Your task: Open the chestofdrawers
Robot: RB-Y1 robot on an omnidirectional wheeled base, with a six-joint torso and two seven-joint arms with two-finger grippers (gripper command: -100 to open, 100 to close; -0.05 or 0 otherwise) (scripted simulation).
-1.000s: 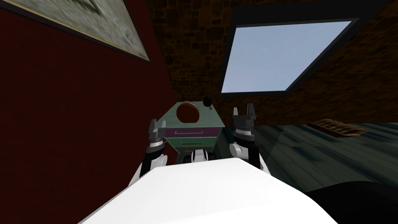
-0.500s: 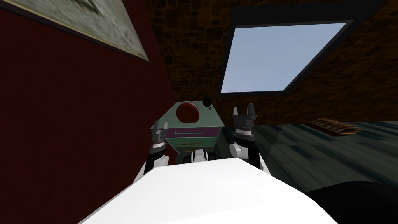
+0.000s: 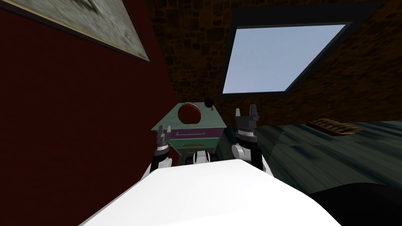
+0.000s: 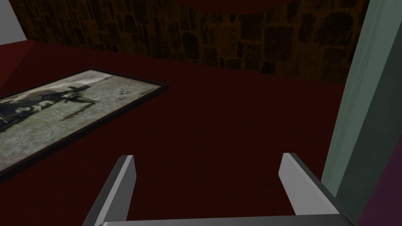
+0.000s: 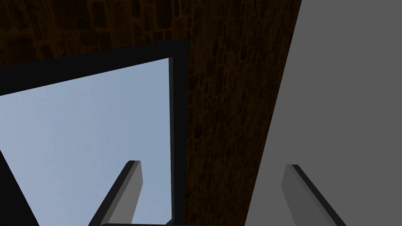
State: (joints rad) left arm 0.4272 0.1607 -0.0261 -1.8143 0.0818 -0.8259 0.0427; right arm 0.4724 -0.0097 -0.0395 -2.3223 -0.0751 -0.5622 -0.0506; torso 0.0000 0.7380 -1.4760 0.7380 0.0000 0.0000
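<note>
Both my grippers stand open, empty | left gripper at the left front corner of the green chest of drawers (purple drawer just beside) | right gripper raised off its right side.

Dim throughout, the pale window the one bright patch; the corners splay and smear.

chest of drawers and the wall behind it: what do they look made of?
Chest of drawers: flat matte green body, purple top drawer front; no grain shows, so painted wood at a guess. Wall behind it: dark brown rough stonework, irregular blocks with darker joints.
</note>
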